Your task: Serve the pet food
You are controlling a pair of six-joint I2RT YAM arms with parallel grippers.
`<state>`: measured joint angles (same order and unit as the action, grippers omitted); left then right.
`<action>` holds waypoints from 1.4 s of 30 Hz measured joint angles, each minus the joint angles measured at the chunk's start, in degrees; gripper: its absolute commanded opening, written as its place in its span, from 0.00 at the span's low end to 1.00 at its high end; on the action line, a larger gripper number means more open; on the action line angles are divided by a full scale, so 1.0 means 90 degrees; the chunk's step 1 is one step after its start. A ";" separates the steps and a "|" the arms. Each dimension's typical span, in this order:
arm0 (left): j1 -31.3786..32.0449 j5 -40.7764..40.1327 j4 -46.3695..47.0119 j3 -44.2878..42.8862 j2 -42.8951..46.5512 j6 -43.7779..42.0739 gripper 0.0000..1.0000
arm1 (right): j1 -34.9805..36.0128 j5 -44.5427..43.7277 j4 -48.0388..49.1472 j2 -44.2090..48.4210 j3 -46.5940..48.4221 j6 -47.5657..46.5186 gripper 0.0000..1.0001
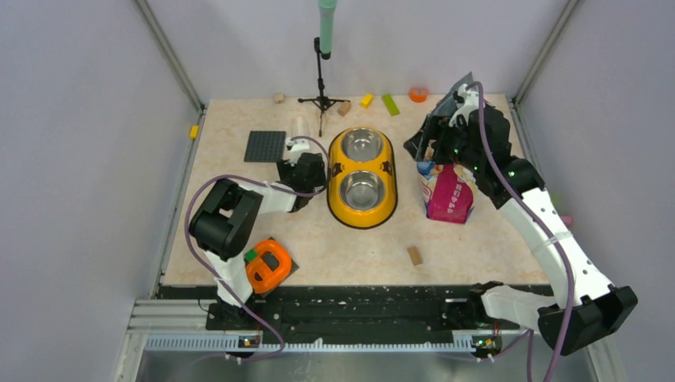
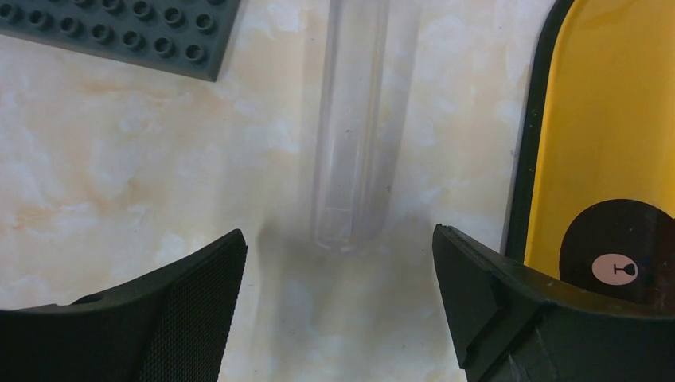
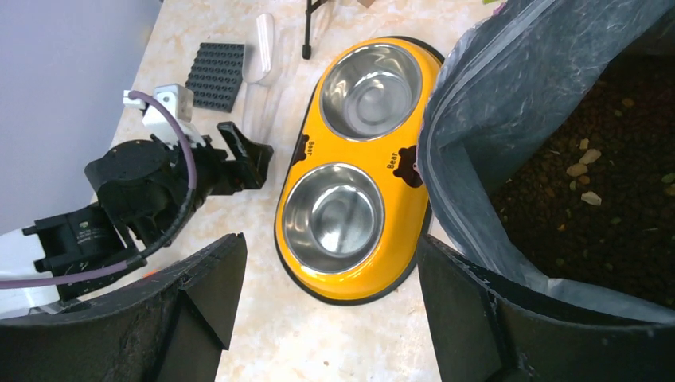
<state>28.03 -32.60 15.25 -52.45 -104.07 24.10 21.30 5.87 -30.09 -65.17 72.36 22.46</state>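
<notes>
- Beige marbled tabletop (image 1: 477, 247) between pale grey walls, arm bases bolted along the near edge.
- Right of centre, upright with its mouth gaping: pink bag (image 1: 448, 195), just beside the yellow feeder (image 1: 362, 219).
- Inside that bag: dark-brown kibble (image 3: 605, 159), flecked with a few paler bits.
- At the bag's mouth: right gripper (image 3: 330, 239), jaws spread wide, clamps nothing; bag's silvery lining close against one finger (image 3: 477, 318), contact hard to judge.
- In the feeder: far bowl (image 1: 362, 145) and near bowl (image 1: 362, 189), both bare shining steel.
- Just left of the feeder, low over the table: left gripper (image 2: 338, 239), jaws wide apart, holds nothing.
- Flat on the table ahead of it: clear scoop (image 2: 350, 143), handle end just reaching the gap between the fingertips, clear of both.
- Left of the scoop: dark grey studded plate (image 1: 264, 146), lying flat.
- On the near part of the table, well apart from the rest: tan wooden block (image 1: 415, 255).
- At the far edge: black tripod (image 1: 322, 99) with a pale green top.
- Beside the left arm's base: orange ring-shaped thing (image 1: 268, 265).
</notes>
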 measured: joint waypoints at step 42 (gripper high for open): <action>-0.0840 0.1506 -0.1224 -0.2028 -0.1280 -0.0515 0.65 | 0.0000 0.0083 0.0435 0.0056 -0.0488 -0.0039 0.79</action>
<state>20.47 -19.05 4.23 -70.70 -115.59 19.46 21.30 6.61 -26.17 -64.66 67.96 22.11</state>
